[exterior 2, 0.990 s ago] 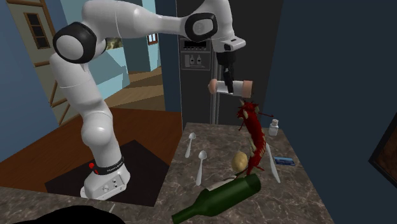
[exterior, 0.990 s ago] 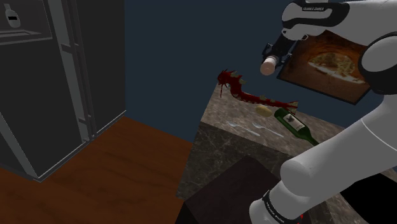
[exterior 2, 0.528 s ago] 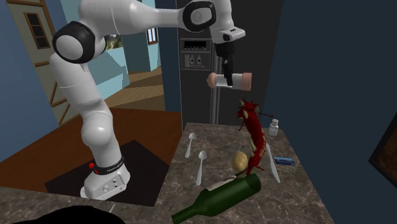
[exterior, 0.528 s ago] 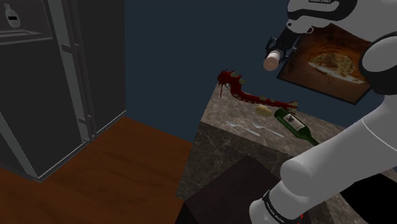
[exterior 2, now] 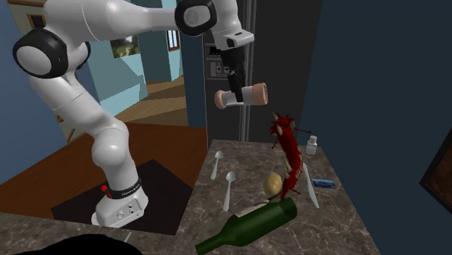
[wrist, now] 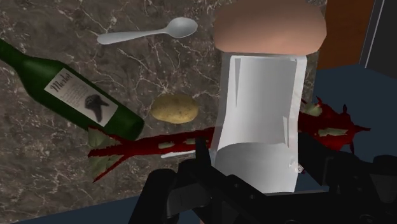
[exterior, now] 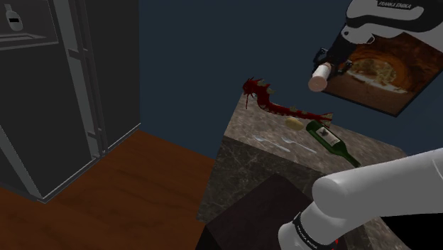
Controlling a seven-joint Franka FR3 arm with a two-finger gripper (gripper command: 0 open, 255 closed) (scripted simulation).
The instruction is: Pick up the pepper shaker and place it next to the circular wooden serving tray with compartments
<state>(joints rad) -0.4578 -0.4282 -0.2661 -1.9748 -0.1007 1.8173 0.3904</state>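
The arm [exterior 2: 88,101] rises from its base at the lower left of the second exterior view. It bends at an elbow near the upper left corner and runs along the top edge to a wrist that turns straight down. The gripper [exterior 2: 236,93] hangs in the upper middle of that frame, clenched on the middle of the shaker [exterior 2: 252,95]. The shaker is a white cylinder with pinkish-tan ends, held sideways in the air well above the marble counter [exterior 2: 340,224].

In the shoulder view the gripper [exterior: 332,62] sits at the upper right, in front of a framed picture [exterior: 397,82]. The shaker's pale end [exterior: 319,79] points down and to the left, and a thick white link of the arm lies across the lower right.

In the wrist view the black fingers [wrist: 318,162] clasp the shaker [wrist: 261,108]. Beneath it on the counter lie a green bottle [wrist: 70,92], a potato [wrist: 174,108], a spoon [wrist: 149,32] and a red spiky figure [wrist: 140,149].

Since a second ago the gripper and shaker have moved toward the shoulder view's right, and toward the second exterior view's left, at much the same height. The elbow has swung further left in the second exterior view. In the shoulder view the white link at the lower right now lies flatter. The bottle, potato, spoon and red figure lie where they were.
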